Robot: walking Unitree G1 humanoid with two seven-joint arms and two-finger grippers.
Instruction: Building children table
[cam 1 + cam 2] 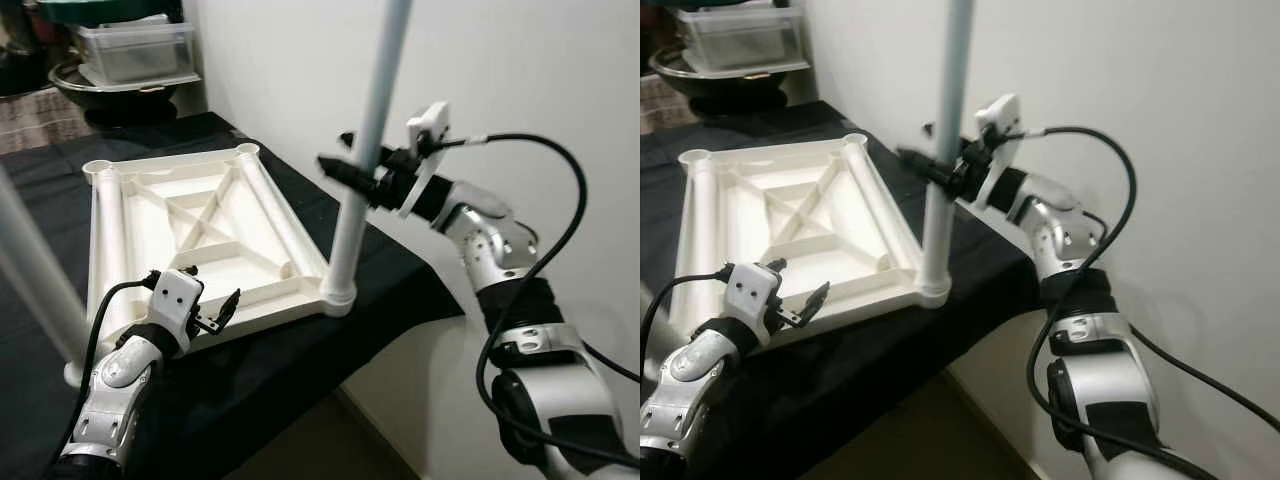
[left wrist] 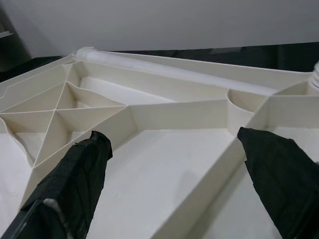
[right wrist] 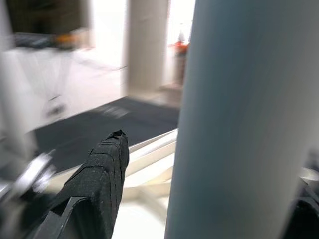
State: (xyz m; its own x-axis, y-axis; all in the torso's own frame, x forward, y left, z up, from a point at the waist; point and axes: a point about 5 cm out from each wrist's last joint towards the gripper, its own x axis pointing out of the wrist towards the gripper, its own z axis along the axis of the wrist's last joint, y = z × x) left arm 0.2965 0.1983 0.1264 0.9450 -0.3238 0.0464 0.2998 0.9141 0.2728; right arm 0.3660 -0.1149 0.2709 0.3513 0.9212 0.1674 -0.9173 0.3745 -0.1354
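At the near edge of the upturned tabletop, left gripper with its two black fingers spread apart, grasping nothing, hovering just above the white rim. Seen along those fingers: cream-white moulded plastic, shallow walls, thin ribs crossing in an X, a curved rib near one corner, a round tube running along the far side.

Higher up and to the right, right gripper open around the pale leg, fingers on either side of the tube about halfway up. Close in the right wrist view: one black finger beside the smooth light grey-blue tube, background blurred.

Leg standing upright, a little tilted, its ribbed foot seated in the round socket at the near right corner of the tabletop. Another pale leg rising from the near left corner, blurred at the picture's edge. Open round sockets at the two far corners.

Tabletop lying underside up on a black cloth over a table, close to a white wall. Beyond it, a clear plastic box stacked on a dark round bowl. No brand, label or readable writing anywhere on the parts.
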